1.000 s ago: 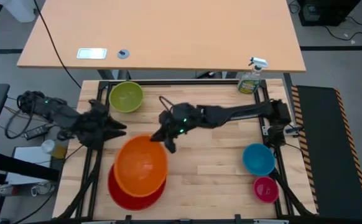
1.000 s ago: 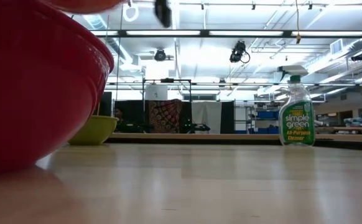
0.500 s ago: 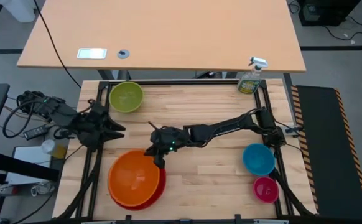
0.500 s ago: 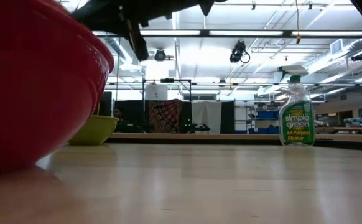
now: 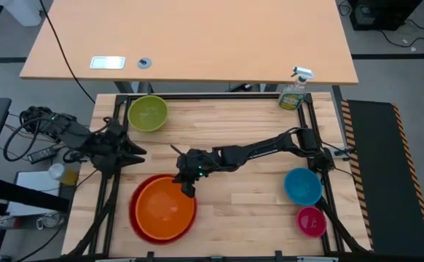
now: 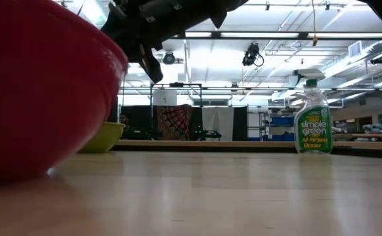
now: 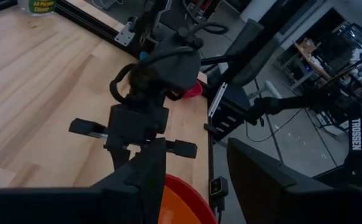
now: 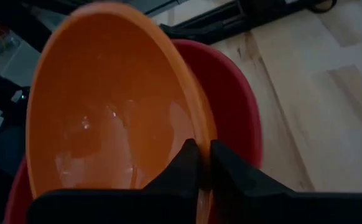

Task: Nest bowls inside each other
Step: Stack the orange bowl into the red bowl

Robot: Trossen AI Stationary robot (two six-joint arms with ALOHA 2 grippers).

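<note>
An orange bowl (image 5: pixel 165 207) lies inside the larger red bowl (image 5: pixel 135 222) at the near left of the table. My right gripper (image 5: pixel 186 188) is shut on the orange bowl's rim. A lime green bowl (image 5: pixel 148 113) stands on its base at the far left. The blue bowl (image 5: pixel 302 185) and the small magenta bowl (image 5: pixel 311 220) sit at the near right. My left gripper (image 5: pixel 128 149) hangs open over the left edge, between the green bowl and the red one, touching nothing. My right gripper pinches the orange bowl's rim (image 8: pixel 194 121) on its far right side, one finger (image 8: pixel 186 163) inside the bowl and one (image 8: pixel 227 168) outside. The fingers slant down from the table's right. The orange bowl sits within the red bowl (image 8: pixel 231 106).
A green spray bottle (image 5: pixel 293 93) stands at the far right corner. Black frame rails (image 5: pixel 321 196) run along the table's left and right sides. Bare wood (image 5: pixel 248 196) lies between the red bowl and the blue bowl.
My right gripper has sunk and gone toward the table's near left corner, still shut on the orange bowl. The orange bowl, held above the red bowl a second ago, has come down inside it.
</note>
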